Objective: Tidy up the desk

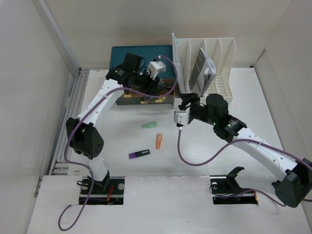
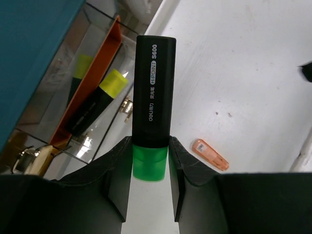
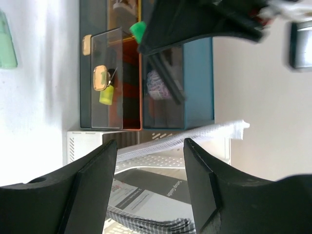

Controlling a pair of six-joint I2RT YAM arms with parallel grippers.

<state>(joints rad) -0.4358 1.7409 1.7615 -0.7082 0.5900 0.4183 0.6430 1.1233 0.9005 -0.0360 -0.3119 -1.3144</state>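
My left gripper (image 2: 150, 146) is shut on the green end of a black-bodied green highlighter (image 2: 154, 92), which points away from the fingers. It hangs over the open clear-fronted drawer (image 2: 83, 97) of the teal drawer box (image 1: 131, 53), where a yellow highlighter (image 2: 105, 92) lies. In the top view the left gripper (image 1: 146, 87) is at the box's front. My right gripper (image 1: 187, 105) stands open and holds nothing, just in front of the white file rack (image 1: 217, 58). Its wrist view shows the open jaws (image 3: 148, 146) facing the rack's booklet (image 3: 146, 195). The white desk (image 1: 122, 168) spreads below.
On the desk lie a pale green piece (image 1: 148, 125), an orange USB stick (image 1: 159, 141) and a black highlighter with a purple end (image 1: 139, 154). The orange stick (image 2: 210, 154) also shows under the left wrist. White walls enclose the desk on three sides.
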